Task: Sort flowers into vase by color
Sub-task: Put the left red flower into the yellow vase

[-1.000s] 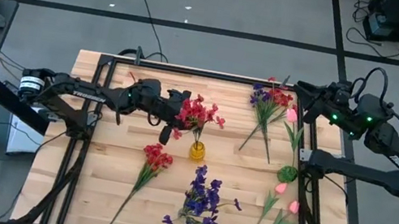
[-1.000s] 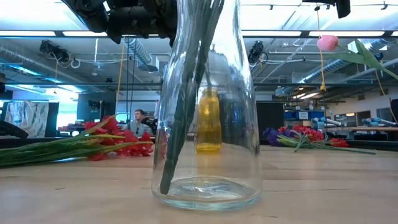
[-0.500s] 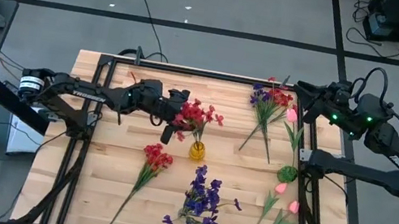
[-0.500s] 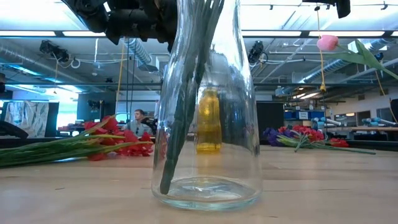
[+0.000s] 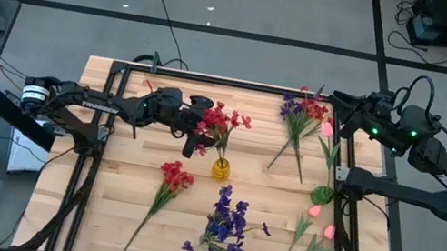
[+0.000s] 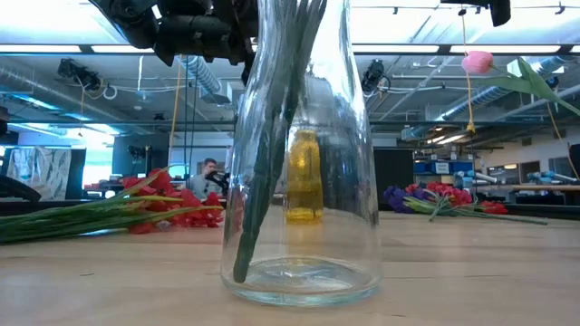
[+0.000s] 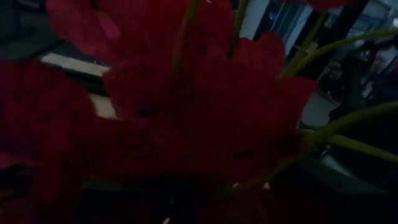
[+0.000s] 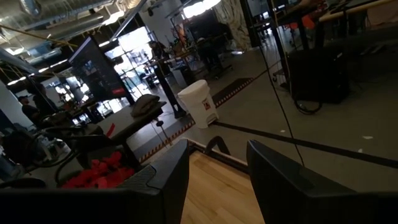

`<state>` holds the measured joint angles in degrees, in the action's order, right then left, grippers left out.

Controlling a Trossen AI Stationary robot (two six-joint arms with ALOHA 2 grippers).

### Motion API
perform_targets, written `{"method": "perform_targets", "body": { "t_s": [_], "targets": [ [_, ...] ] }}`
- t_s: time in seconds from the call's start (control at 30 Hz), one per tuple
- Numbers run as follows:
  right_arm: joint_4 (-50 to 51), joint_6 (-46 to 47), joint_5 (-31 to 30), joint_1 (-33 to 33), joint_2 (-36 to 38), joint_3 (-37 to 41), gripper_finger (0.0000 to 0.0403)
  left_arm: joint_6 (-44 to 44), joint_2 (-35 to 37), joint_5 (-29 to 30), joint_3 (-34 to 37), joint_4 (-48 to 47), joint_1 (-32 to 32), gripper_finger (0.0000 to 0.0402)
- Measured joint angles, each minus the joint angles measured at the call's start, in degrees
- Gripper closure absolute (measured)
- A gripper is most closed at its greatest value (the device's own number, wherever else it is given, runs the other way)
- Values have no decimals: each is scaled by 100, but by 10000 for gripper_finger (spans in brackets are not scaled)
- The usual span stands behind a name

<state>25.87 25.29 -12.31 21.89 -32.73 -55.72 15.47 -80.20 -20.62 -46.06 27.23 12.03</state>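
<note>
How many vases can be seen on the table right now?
3. A yellow vase stands mid-table holding red blooms; a green vase sits by the right edge; a clear glass vase holding stems stands closest to the low camera, barely visible from above.

a red sprig (image 5: 222, 123) stands in the yellow vase (image 5: 221, 169) at frame centre. another red sprig (image 5: 169, 181) lies lower left, purple blooms (image 5: 226, 229) bottom centre, mixed red-purple sprigs (image 5: 301, 113) upper right, pink buds (image 5: 318, 220) lower right.
</note>
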Motion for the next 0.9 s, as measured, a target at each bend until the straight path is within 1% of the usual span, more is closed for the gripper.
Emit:
{"method": "perform_targets", "body": {
  "t_s": [0.13, 0.27, 0.33, 0.57, 0.63, 0.7, 0.77, 0.83, 0.9],
  "targets": [
    [0, -25, 38, 0, 0, 0, 232, 270, 0, -110, 0, -37, -2, 81],
    [0, -41, 43, 0, 0, 0, 232, 284, 0, -143, 0, -240, -2, 23],
    [0, -46, 43, 0, 0, 0, 232, 281, 0, -164, 0, -343, -2, 7],
    [9, -102, 166, 1, 0, 0, 232, 17, 42, -141, -6, -692, -2, 18],
    [44, -103, 173, 0, 0, 0, 232, -47, 42, -131, -112, -963, -2, 17],
    [87, -96, 185, 2, 0, 0, 232, -260, 42, -140, -357, -1513, -2, 16],
    [111, -95, 190, 1, 0, 0, 232, -715, 43, -94, -675, -2324, -2, 16],
    [109, -96, 193, 0, 0, 0, 232, -1126, 43, 79, -963, -3187, -2, 16],
    [111, -102, 191, 0, 0, 0, 232, -1367, 42, 320, -1195, -3669, -2, 16]
  ]
}}
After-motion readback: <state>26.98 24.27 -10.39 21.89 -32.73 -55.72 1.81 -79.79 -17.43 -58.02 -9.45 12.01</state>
